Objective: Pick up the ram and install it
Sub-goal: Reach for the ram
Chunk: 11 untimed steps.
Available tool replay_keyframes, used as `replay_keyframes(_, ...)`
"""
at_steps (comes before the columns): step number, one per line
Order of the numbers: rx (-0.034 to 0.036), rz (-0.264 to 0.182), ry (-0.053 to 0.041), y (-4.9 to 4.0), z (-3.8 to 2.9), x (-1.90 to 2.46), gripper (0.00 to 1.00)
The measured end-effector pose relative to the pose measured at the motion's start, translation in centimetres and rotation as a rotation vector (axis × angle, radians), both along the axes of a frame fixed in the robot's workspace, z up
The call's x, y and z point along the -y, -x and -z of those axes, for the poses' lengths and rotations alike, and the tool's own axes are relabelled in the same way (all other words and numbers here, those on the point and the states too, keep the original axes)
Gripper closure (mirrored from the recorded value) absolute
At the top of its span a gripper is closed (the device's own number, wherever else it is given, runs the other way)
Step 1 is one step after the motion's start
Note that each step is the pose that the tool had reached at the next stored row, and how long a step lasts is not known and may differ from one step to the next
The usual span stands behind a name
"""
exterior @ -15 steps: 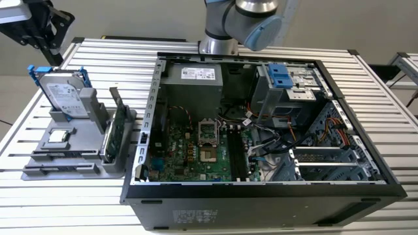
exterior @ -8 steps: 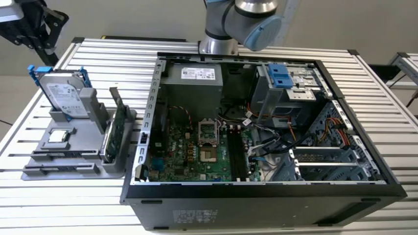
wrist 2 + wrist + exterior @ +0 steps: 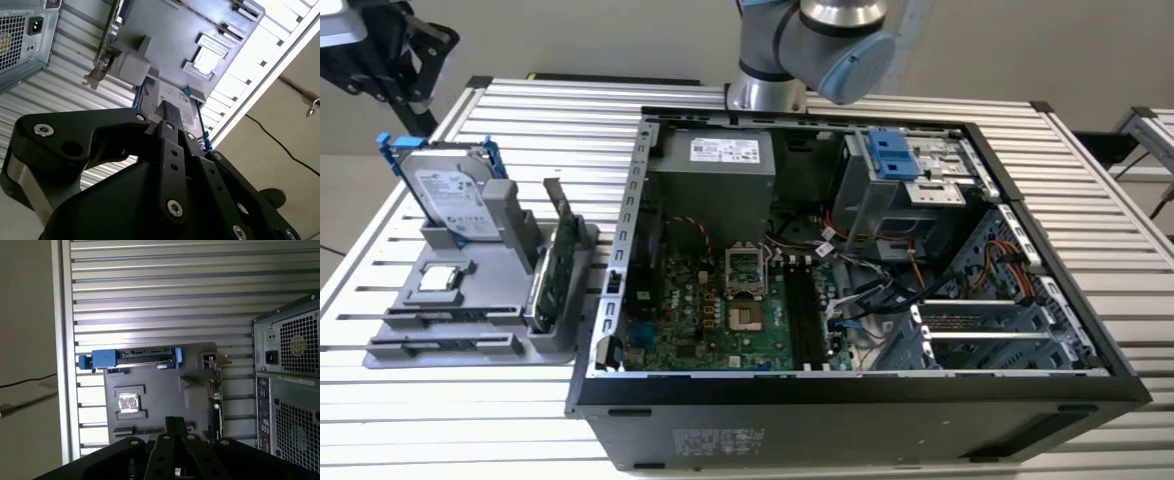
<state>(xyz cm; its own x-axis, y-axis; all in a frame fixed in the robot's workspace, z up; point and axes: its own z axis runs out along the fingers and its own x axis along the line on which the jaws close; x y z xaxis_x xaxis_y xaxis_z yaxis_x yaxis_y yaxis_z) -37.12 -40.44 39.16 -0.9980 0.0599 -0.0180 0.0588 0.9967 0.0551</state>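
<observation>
Black gripper (image 3: 172, 422) hangs above the grey holder (image 3: 160, 390) in both wrist views; it is closed. On that holder a silver hard drive (image 3: 135, 356) stands in a blue bracket, a square chip (image 3: 129, 403) lies flat in its recess, and a green card (image 3: 550, 270) stands on edge along the side nearest the computer case (image 3: 854, 400). In the exterior view a thin dark strip sits edge-on in the holder's low front slots, at the end away from the hard drive. It looks to be the ram (image 3: 460, 313), though its colour does not show. The holder lies on the slatted metal table (image 3: 454, 430), just beside the open case on the exterior view's left, so the strip is outside the case, apart from the motherboard (image 3: 707, 310) and its long black slots (image 3: 803, 320)
</observation>
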Motion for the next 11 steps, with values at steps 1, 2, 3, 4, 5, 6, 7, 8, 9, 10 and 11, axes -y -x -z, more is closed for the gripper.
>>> replay_keyframes(1,0.0000,-0.003,0.0000,0.00,0.00,0.11,1.00)
replay_keyframes(2,-0.0001,-0.006,0.0000,0.00,0.00,0.22,1.00)
replay_keyframes(3,0.0000,-0.009,-0.0001,0.00,0.00,0.32,1.00)
replay_keyframes(4,0.0000,-0.013,0.0000,0.00,0.00,0.44,1.00)
replay_keyframes(5,0.0000,-0.015,0.0000,0.00,0.00,0.53,1.00)
replay_keyframes(6,-0.0001,-0.018,0.0000,0.00,0.00,0.65,1.00)
replay_keyframes(7,0.0000,-0.020,0.0000,0.00,0.00,0.77,1.00)
replay_keyframes(8,-0.0001,-0.022,0.0000,0.00,0.00,0.90,1.00)
replay_keyframes(9,0.0000,-0.024,0.0000,0.00,0.00,1.02,1.00)
replay_keyframes(10,0.0000,-0.026,0.0000,0.00,0.01,1.14,1.00)
replay_keyframes(11,0.0000,-0.028,0.0000,0.00,0.01,1.26,1.00)
